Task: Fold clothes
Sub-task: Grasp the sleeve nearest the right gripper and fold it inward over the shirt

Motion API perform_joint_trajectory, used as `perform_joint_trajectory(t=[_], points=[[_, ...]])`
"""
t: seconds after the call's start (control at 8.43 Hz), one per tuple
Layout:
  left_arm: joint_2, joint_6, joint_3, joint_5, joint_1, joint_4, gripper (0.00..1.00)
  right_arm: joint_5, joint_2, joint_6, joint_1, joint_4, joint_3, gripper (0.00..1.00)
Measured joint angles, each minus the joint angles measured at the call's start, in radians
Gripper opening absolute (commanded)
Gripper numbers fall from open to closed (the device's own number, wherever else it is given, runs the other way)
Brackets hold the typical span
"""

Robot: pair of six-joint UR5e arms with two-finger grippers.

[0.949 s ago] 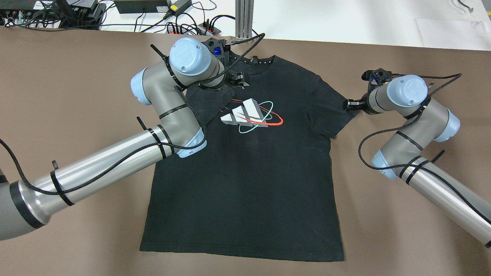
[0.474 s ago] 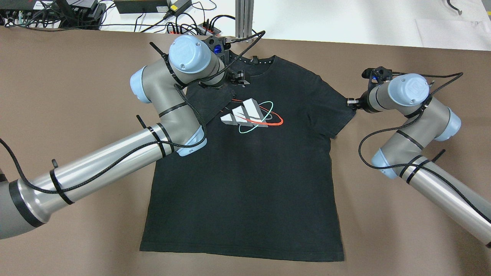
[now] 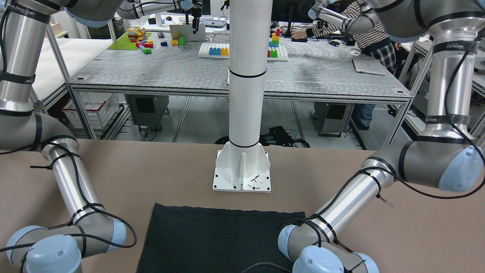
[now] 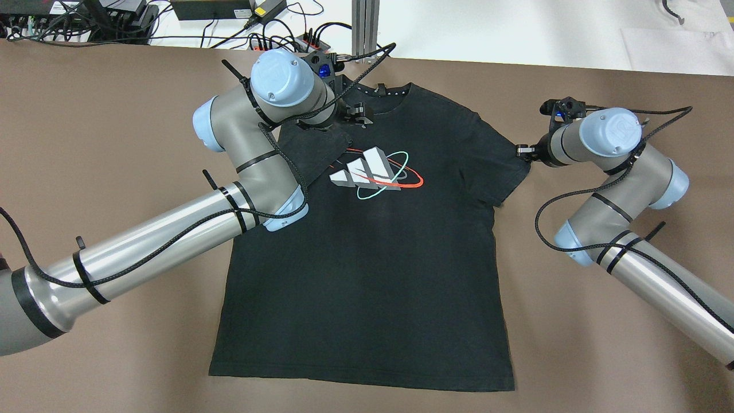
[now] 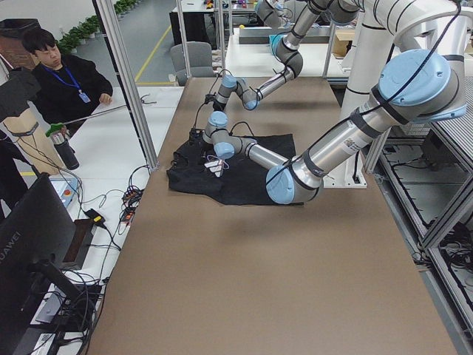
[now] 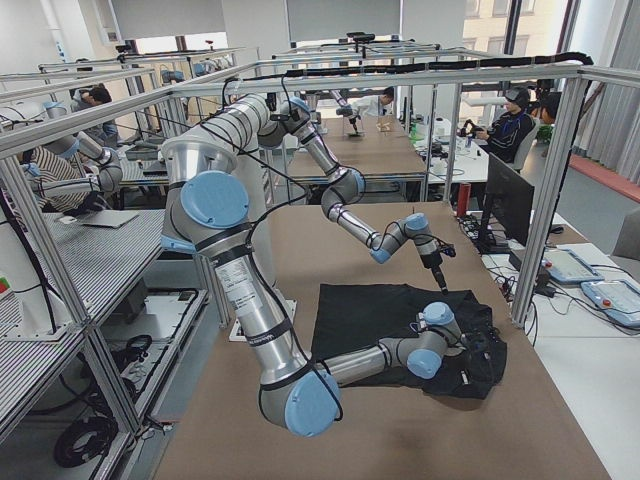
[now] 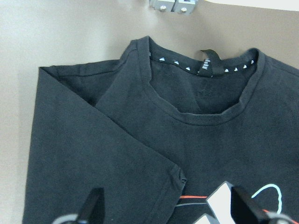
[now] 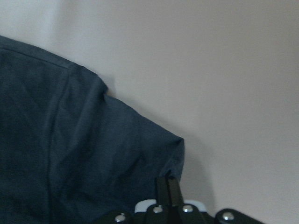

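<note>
The clothes are a black T-shirt [image 4: 367, 275] with a white, red and teal chest print [image 4: 373, 169], lying flat on the brown table. Its left sleeve [image 4: 315, 152] is folded in over the chest. My left gripper [image 4: 358, 112] hovers open well above that folded sleeve, below the collar; in the left wrist view [image 7: 168, 203] its fingers stand wide apart above the sleeve hem [image 7: 173, 170]. My right gripper [image 4: 523, 151] is at the outer edge of the right sleeve [image 4: 499, 160]. In the right wrist view [image 8: 168, 184] it is shut on the sleeve's hem corner [image 8: 175, 149].
A white post with a base plate [image 3: 242, 176] stands behind the shirt's bottom hem [image 3: 227, 210]. Power strips and cables [image 4: 275, 34] line the table's far edge. An operator [image 5: 66, 81] sits beyond that edge. Bare brown table [image 4: 114, 115] surrounds the shirt.
My right gripper has closed in on the right sleeve's edge and shut on the hem. My left arm has shifted slightly; its gripper stays open over the folded sleeve.
</note>
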Motion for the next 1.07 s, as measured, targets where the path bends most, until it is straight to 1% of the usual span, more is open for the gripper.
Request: perform_joint_trajectory(t=[0.36,0.47,0.59,0.71,0.83,1.07], points=[[0.030,0.055,0.000,-0.006,-0.020,-0.004,0.95,-0.012,0.147,0.162,-0.048,-0.124,0.000,0.00],[0.034,0.062,0.001,-0.007,-0.021,-0.004,0.95,-0.036,0.182,0.193,-0.076,-0.143,-0.018,0.00],[0.038,0.065,0.000,-0.007,-0.021,-0.004,0.95,-0.076,0.218,0.213,-0.107,-0.151,-0.048,0.04],[0.041,0.067,0.000,-0.007,-0.021,-0.005,0.95,-0.125,0.245,0.223,-0.143,-0.152,-0.075,0.52],[0.042,0.067,0.000,-0.007,-0.021,-0.005,0.95,-0.159,0.258,0.223,-0.173,-0.151,-0.089,0.94],[0.043,0.068,-0.001,-0.007,-0.021,-0.005,0.95,-0.198,0.266,0.216,-0.206,-0.149,-0.099,0.95]])
